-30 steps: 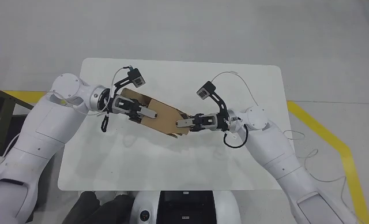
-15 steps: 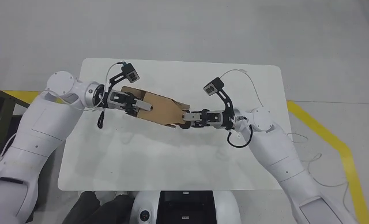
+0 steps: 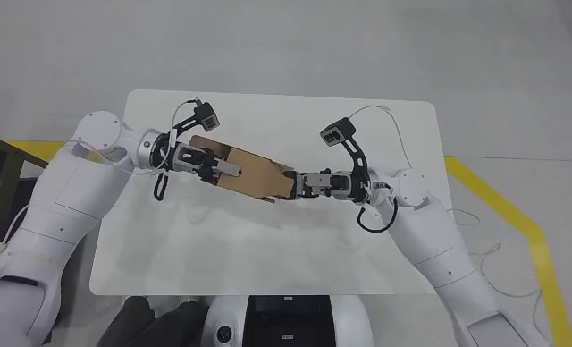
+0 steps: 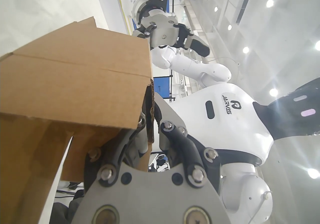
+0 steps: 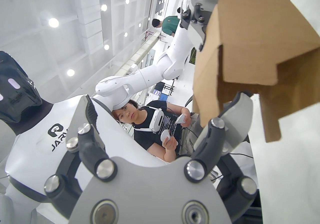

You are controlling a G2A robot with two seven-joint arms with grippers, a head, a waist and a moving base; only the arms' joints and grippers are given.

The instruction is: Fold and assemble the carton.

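1. We find the carton (image 3: 255, 173) at the centre of the top view, above the table (image 3: 268, 258), slanting from upper left to lower right.
2. The left gripper (image 3: 228, 169) is clamped tight on the carton's upper-left wall edge.
3. The right gripper (image 3: 290, 182) stands wide apart at the lower-right end, gripping nothing, with one finger just beside a loose flap.
4. We judge the step to be squaring the body. The right fingers should take the flap squarely and press along its crease against a firm left clamp.
5. Count: one carton, two grippers, one table.
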